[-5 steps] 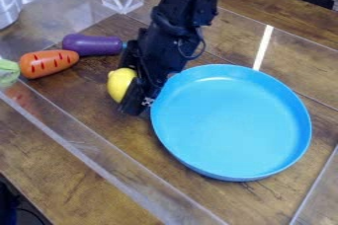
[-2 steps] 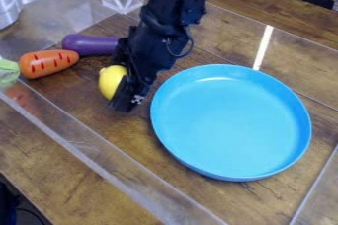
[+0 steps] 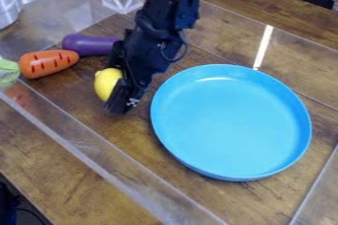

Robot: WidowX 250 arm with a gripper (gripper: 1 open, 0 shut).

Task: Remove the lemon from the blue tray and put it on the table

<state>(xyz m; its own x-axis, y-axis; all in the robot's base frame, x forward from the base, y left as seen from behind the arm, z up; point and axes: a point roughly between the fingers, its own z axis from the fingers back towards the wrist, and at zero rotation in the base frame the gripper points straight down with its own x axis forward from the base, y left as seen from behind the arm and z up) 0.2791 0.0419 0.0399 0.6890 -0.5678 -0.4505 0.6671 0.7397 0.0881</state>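
Tool (image 3: 117, 91) grips lemon (image 3: 106, 83) beside blue tray (image 3: 231, 120); lemon long axis unclear.

surface: dark wood, clear glossy cover (image 3: 79, 160) | light: glare streak (image 3: 263, 46)

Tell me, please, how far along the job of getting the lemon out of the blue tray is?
Done: the lemon is out of the blue tray, which holds nothing. In hand: the gripper has its fingers closed on the lemon, low over the table just left of the tray's rim. Left: set it on the wood, let go and pull away.
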